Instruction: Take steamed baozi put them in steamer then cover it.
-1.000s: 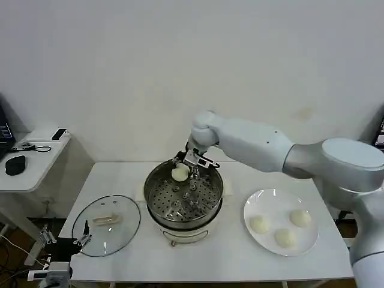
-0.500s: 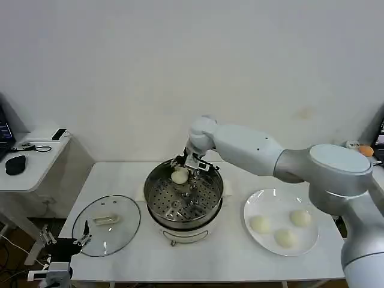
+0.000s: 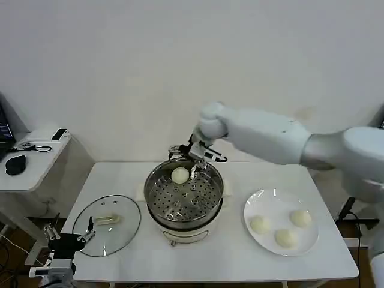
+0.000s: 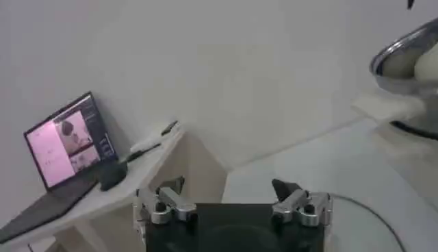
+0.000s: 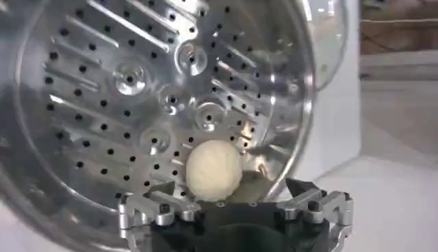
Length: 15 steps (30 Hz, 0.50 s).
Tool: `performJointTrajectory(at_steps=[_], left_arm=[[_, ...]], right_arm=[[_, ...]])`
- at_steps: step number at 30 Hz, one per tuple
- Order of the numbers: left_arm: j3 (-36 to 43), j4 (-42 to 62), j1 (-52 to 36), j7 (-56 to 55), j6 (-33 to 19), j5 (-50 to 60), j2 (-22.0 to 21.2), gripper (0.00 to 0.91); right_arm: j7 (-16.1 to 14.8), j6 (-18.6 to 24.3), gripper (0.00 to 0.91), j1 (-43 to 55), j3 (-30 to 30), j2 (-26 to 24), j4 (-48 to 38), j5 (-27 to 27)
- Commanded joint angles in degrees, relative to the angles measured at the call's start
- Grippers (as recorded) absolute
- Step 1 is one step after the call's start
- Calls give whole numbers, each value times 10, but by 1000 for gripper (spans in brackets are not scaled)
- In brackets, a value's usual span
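Baozi (image 3: 180,175) number one sits released on the steamer (image 3: 183,195) tray's far side; right gripper (image 3: 200,157), jaws open, hovers just above, nearer than the left to three buns (image 3: 280,228) plated rightward

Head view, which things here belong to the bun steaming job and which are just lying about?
Job things:
- bun in the steamer
- three buns on the plate
- glass lid on the table
- right gripper, open, above the steamer
- left gripper, open, by the lid

Lying about:
- laptop
- mouse
- side table
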Motion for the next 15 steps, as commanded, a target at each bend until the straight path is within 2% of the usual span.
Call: performJointTrajectory(at_steps=[1, 3, 4, 5, 10, 15], left_arm=[[6, -4, -1, 0, 2, -6, 8, 907], [12, -6, -3, 1, 2, -6, 9, 907], [14, -6, -4, 1, 2, -6, 10, 907], [18, -7, -5, 1, 2, -6, 10, 907], [29, -8, -8, 1, 2, -5, 13, 907], [34, -6, -11, 2, 2, -3, 14, 907]], right_arm=[[-1, -98, 907, 65, -21, -135, 101, 90], [2, -135, 907, 73, -32, -180, 119, 87], [2, -137, 907, 73, -33, -187, 121, 87], [2, -163, 907, 73, -40, -219, 133, 83], [1, -222, 907, 41, -45, -323, 173, 75], [1, -268, 907, 4, -61, -377, 210, 73]])
